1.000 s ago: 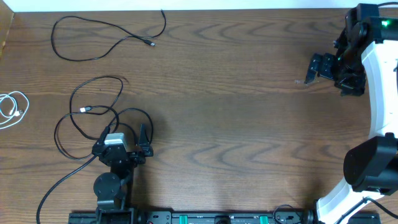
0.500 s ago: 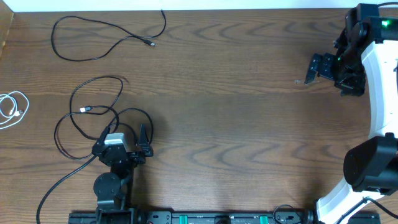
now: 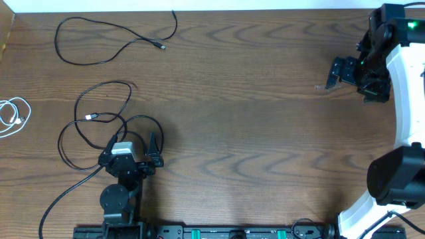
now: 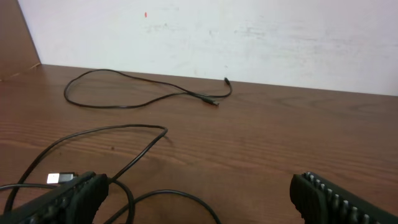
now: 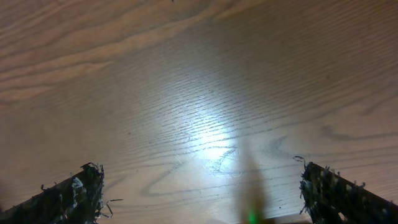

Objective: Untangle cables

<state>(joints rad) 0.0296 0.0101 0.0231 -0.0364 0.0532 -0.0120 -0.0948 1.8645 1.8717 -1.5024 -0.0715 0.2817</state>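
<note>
i'm working in what looks like a robotics lab or test bench, not a home or a shop. the table (image 3: 252,133) is a plain brown wood-grain top, and in my left wrist camera it ends at a bare white wall (image 4: 280,37) with a few scuffs and small marks. two robot arms are mounted at it: the left arm (image 3: 119,179) all black with a round wrist joint, the right arm (image 3: 406,86) in white and black casing with a green light (image 3: 412,25) glowing on it. along the table edge on the arms' side runs a black rail (image 3: 226,233) with green-tagged fittings.
</note>
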